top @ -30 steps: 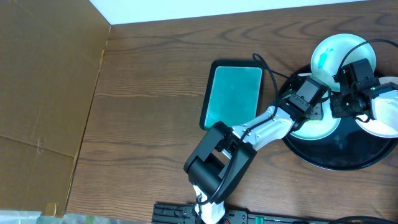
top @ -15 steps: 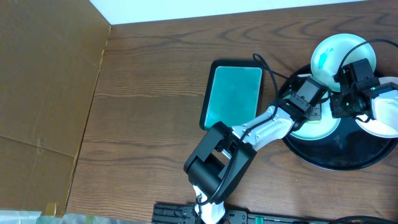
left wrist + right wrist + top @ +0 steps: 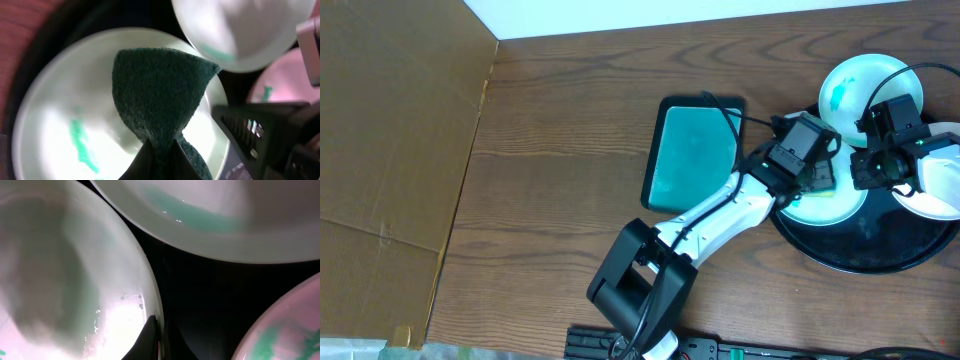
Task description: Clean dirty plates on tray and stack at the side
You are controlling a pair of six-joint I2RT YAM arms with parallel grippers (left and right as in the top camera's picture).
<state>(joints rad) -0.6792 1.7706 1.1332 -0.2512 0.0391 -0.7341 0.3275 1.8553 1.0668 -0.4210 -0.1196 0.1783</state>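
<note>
Three pale plates (image 3: 855, 78), each teal-smeared.

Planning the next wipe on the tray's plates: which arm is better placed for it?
Left. The left tool pinches a green cloth right over the plate, by its teal smear. The right tool sits at that plate's rim, with no cloth.

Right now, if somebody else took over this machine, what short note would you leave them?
Left gripper: shut on a dark green cloth, over the left plate.
Right gripper: at a plate rim; grip unclear.
All three dirty plates are at the tray, teal smears showing.
Done: nothing stacked.
Left: wipe each plate, stack them beside the tray.
</note>
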